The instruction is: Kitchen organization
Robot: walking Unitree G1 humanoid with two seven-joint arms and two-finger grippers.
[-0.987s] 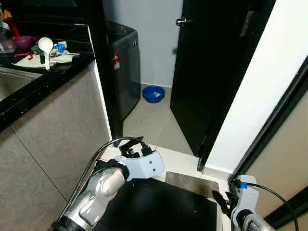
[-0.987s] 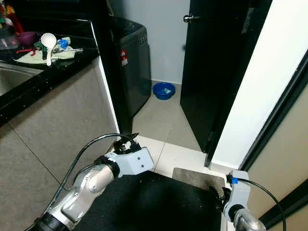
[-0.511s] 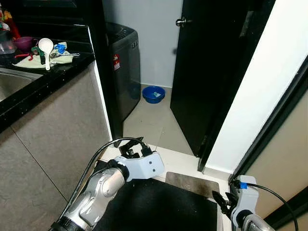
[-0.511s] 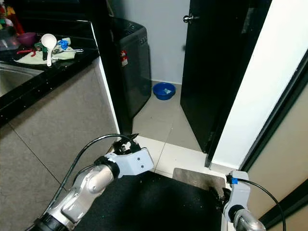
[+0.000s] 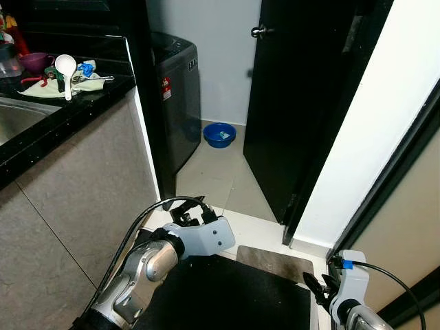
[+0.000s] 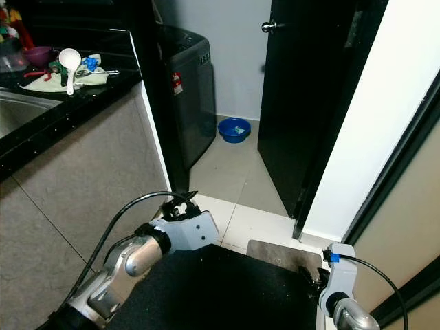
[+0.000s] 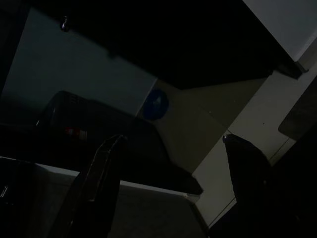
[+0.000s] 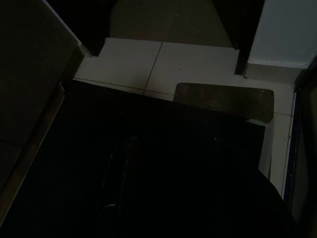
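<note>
Low in front of the body, the left gripper (image 7: pixel 171 168) hangs with its two long black fingers (image 7: pixel 101 173) spread wide apart, nothing between them; they aim across the pale floor tiles (image 5: pixel 213 175) toward the small round blue plastic basin (image 7: pixel 156 104) and the grey top-loading washing machine (image 5: pixel 176 96). Left silver arm (image 5: pixel 148 265) bent at the elbow, white wrist housing just above the large black floor mat (image 5: pixel 227 292). Black cable loops from the wrist back along the forearm.

Right gripper (image 5: pixel 315 287) at the lower right, held low over the mat's edge; view along it very dark, but its two black fingers stand slightly open, nothing between them. White wrist with a blue clip and black cable. Just beyond it, a small brown doormat (image 8: pixel 223 101) lies flat on the tiles, touching the black mat's far edge.

Up at the left: black speckled stone countertop (image 5: pixel 62 113) with a steel sink (image 5: pixel 17 117) set in it. On the far end, a pale cloth (image 5: pixel 51 86) carries a white plastic rice scoop (image 5: pixel 65 69), bowl end up, handle pointing toward the counter's front edge, long axis roughly front to back. Purple bowl (image 5: pixel 33 60) and blue and red oddments just beside it, too small to identify.

Blue basin sits on the floor between washing machine and black door (image 5: pixel 302 103) with round metal knob (image 5: pixel 258 31). White wall (image 5: pixel 371 137) to the right.
</note>
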